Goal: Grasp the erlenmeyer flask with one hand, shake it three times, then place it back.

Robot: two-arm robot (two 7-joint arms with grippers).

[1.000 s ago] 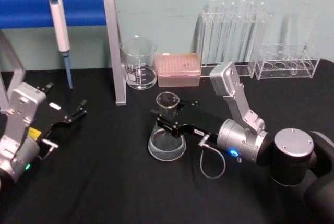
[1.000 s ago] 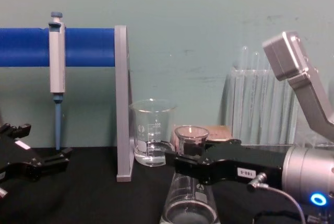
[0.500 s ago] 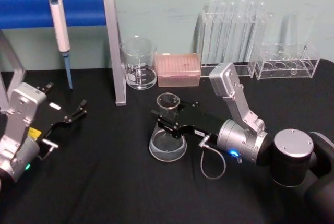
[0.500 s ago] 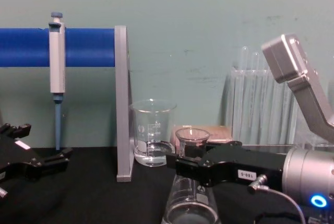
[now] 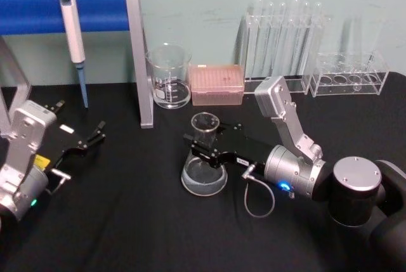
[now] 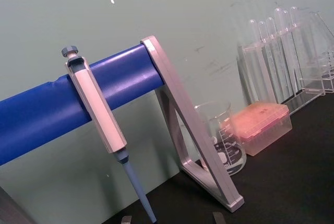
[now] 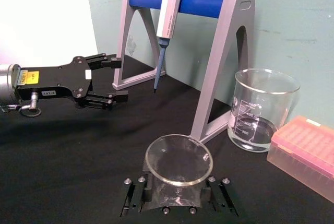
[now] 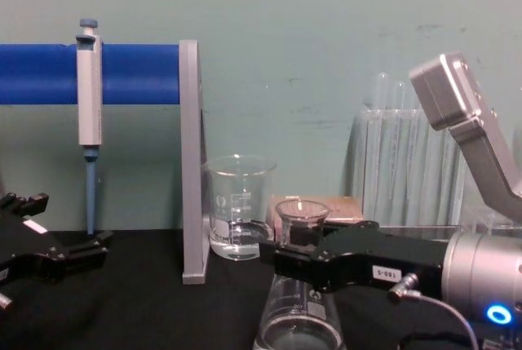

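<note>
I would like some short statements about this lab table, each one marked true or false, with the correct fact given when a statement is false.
1. The right gripper is closed on the neck of the erlenmeyer flask. True.
2. The left gripper holds the pipette. False: it is open and holds nothing; the pipette hangs on the blue stand.
3. The beaker stands beside the pink tip box. True.
4. The flask lies on its side. False: it is upright, mouth up.
5. The test tubes lie flat on the table. False: they stand upright in a clear rack.
</note>
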